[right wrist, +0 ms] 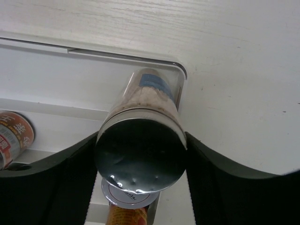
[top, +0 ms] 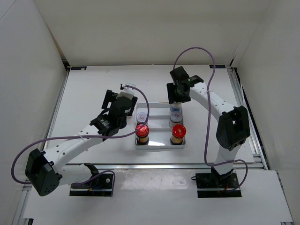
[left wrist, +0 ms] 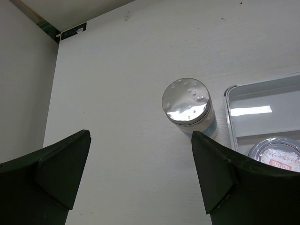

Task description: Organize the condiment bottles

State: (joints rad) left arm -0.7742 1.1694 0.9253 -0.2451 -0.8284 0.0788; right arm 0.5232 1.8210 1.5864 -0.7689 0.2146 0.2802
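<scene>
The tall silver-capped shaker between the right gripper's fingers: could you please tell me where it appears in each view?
Top external: the tall silver-capped shaker is just right of centre, at the far right corner of the white rectangular divided tray, largely under the right gripper.
Left wrist: not in it.
Right wrist: centre, between the fingers.
Shared landmark: that tray's rim, in all three.

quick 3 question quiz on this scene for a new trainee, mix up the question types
1. True or false: both red-capped bottles stand in the tray.
2. Which is open? A left pincer B right pincer
3. Fill in: the silver-capped bottle ahead of the left pincer stands ____ the tray.
Key: 1 true; 2 A, the right pincer grips the tall bottle; 3 outside.
</scene>
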